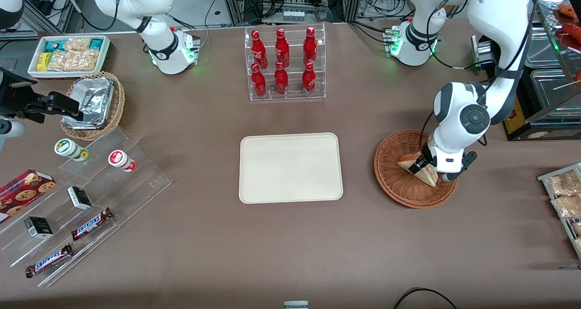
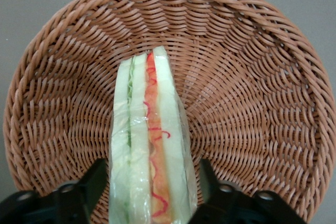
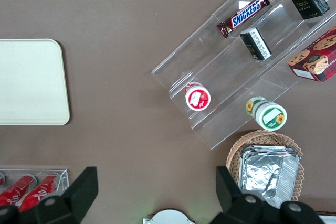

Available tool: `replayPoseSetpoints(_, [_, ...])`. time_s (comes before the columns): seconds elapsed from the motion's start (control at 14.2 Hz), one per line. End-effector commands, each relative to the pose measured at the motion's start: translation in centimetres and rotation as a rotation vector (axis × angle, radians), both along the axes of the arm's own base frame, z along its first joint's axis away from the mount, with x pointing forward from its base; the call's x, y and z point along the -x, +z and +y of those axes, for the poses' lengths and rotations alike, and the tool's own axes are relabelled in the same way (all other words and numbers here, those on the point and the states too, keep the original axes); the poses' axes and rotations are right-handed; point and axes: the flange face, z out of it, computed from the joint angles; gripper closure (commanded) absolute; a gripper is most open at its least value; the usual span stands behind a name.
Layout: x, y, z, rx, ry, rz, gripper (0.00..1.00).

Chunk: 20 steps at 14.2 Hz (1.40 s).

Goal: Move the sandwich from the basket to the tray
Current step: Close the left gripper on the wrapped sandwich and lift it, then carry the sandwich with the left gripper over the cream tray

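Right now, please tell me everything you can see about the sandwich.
The sandwich is a triangular wedge of white bread wrapped in clear film, with orange-red and green filling along its cut edge. It lies in the reddish-brown wicker basket, cut edge up. The gripper straddles it, one finger at each bread face.
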Motion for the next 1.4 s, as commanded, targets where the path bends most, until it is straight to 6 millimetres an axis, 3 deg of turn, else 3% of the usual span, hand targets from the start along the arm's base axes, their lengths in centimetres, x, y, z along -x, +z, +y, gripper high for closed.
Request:
replayPoseSetpoints(0.0, [-0.2, 0.5, 0.2, -0.003, 0.023, 0.006, 1.00])
replayPoseSetpoints(0.21, [-0.7, 3.1, -0.4, -0.003, 0.005, -0.010, 1.00])
replayPoseSetpoints(0.35, [-1.7, 7.4, -1.4, -0.015, -0.021, 0.022, 1.00])
replayPoseSetpoints(0.56, [-3.8, 15.0, -5.7, -0.023, -0.082, 0.051, 1.00])
replayPoseSetpoints(0.77, [-4.7, 19.5, -14.1, 0.001, -0.210, -0.024, 1.00])
replayPoseSetpoints(1.12, [-2.2, 18.1, -27.2, 0.021, -0.406, -0.034, 1.00])
replayPoseSetpoints(1.33, [-0.8, 14.7, -34.0, 0.050, -0.477, -0.001, 1.00])
